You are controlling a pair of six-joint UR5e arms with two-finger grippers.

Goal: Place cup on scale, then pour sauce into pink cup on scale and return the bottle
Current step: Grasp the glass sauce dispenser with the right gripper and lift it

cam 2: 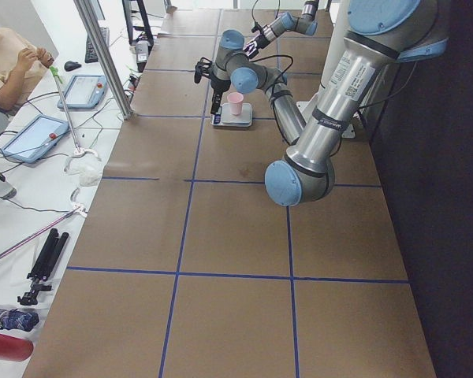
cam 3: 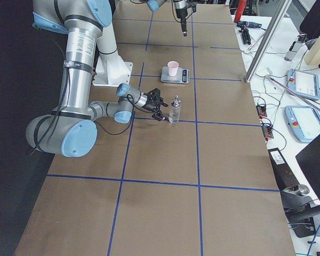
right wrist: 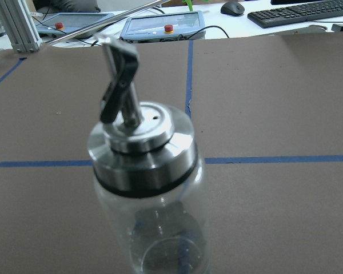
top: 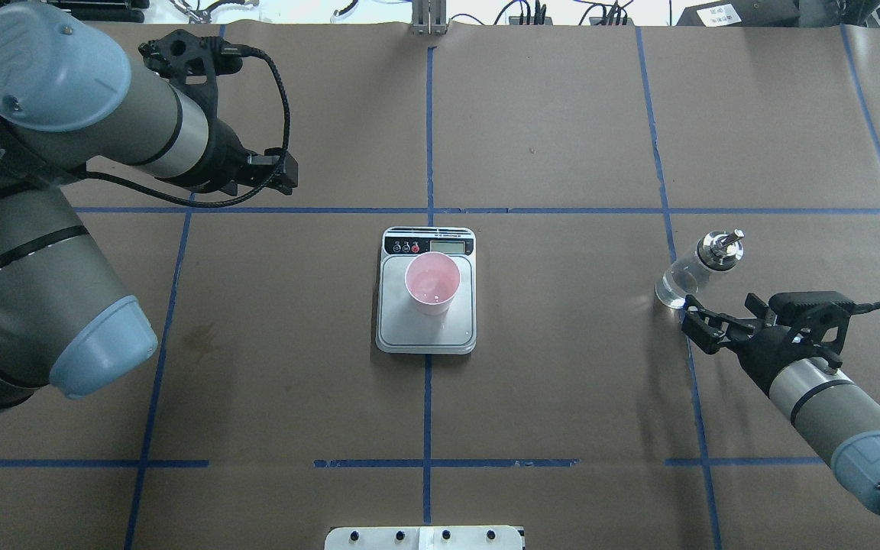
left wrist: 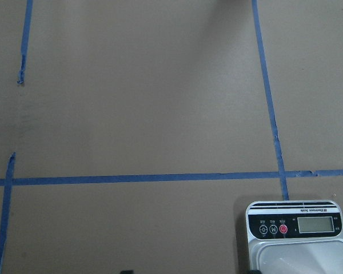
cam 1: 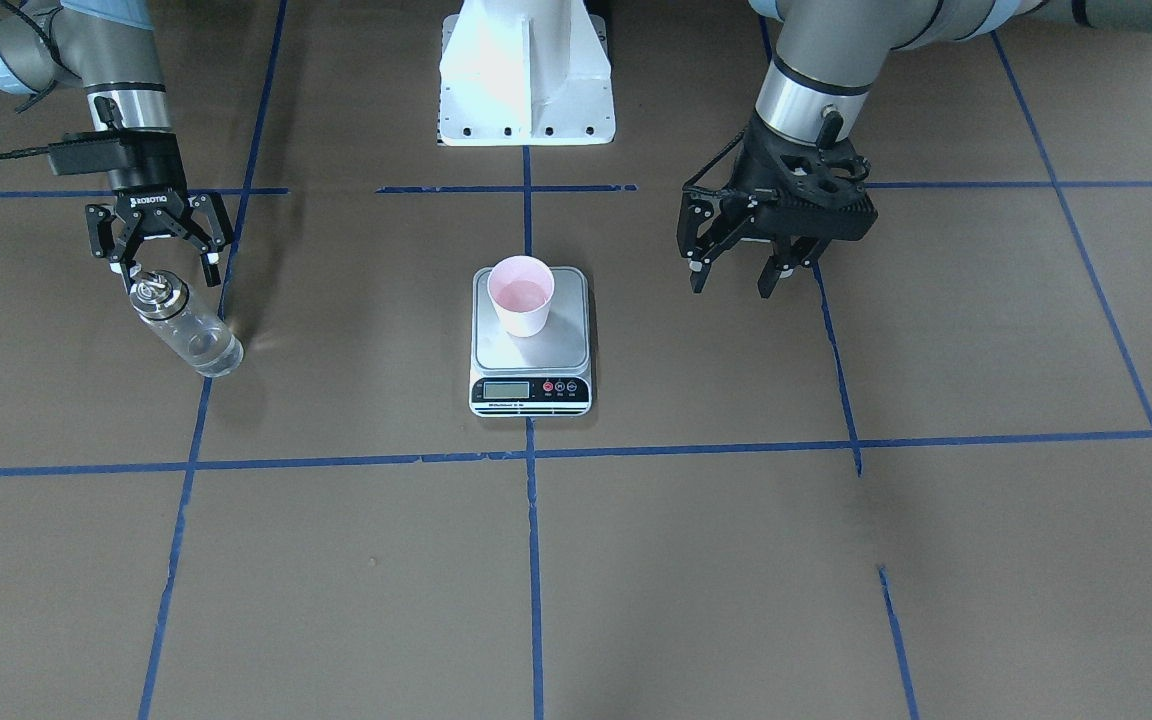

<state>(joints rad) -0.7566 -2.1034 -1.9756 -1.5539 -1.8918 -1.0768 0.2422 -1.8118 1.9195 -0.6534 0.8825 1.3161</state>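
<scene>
Right gripper (cam 1: 166,265) gapes wide, empty, just 6 o'clock (overhead) of the clear glass metal-capped bottle (top: 697,267), itself 3 o'clock from the flat silver scale (top: 426,334) carrying the pale pink cup (top: 432,283). Guessing grab-for-pour step: slide in, squeeze glass.

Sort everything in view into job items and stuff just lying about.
Job items: pink cup, scale under it, glass bottle.

Lying about: tablet, black tripod, keyboard, mouse.
</scene>
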